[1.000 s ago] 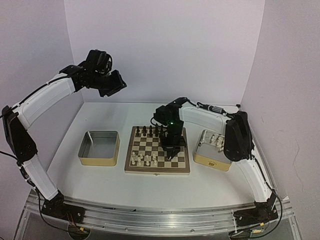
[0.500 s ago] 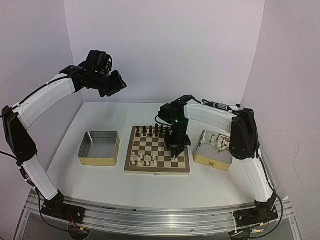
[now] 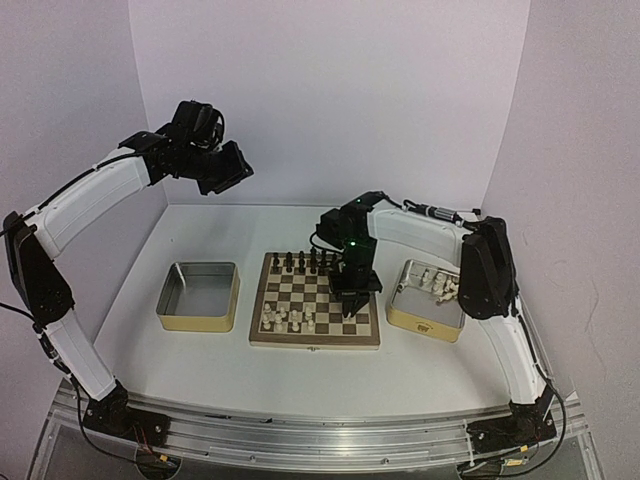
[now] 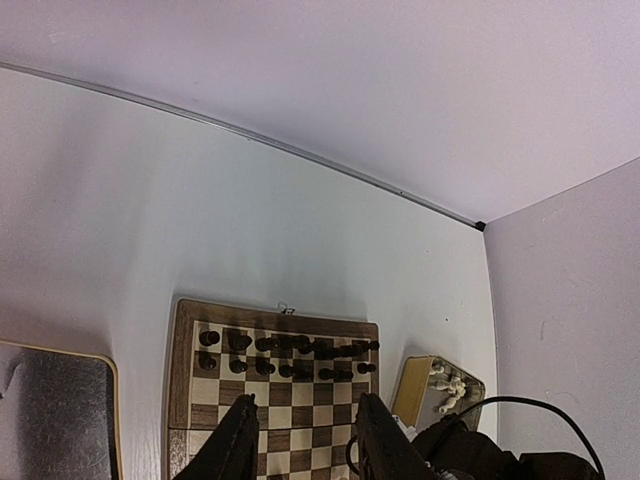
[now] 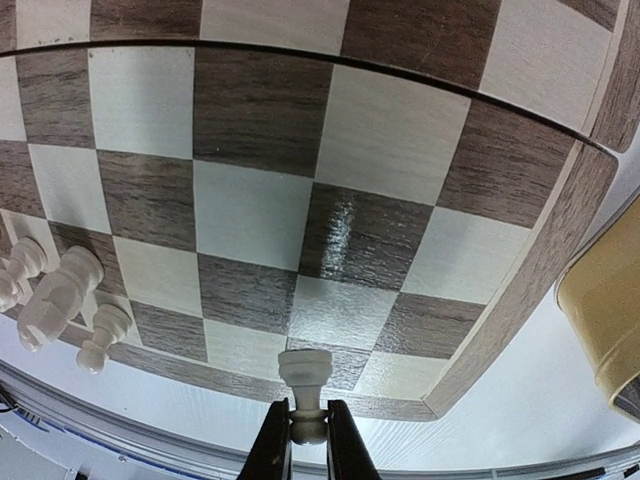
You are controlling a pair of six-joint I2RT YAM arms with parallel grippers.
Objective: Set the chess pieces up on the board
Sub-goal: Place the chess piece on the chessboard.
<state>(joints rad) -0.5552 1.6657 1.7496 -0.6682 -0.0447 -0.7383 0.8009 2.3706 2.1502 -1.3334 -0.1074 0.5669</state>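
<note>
Steadiness counts: our right claw [image 5: 308, 432], pinching a white piece [image 5: 305, 370] over the board [image 5: 250, 110], should lower it upright, centred on its square; left claw [image 4: 305, 425] hangs part-open, empty.

One board [image 3: 314, 341] is lying between two tins [image 3: 198, 320]; two arms [image 3: 95, 195] are showing. The chess pieces [image 3: 285, 318] are distinct enough for counting.

Right pincer [image 5: 308, 430] clamps a white piece [image 5: 305, 372], left pincer [image 4: 303, 445] raised, parted
</note>
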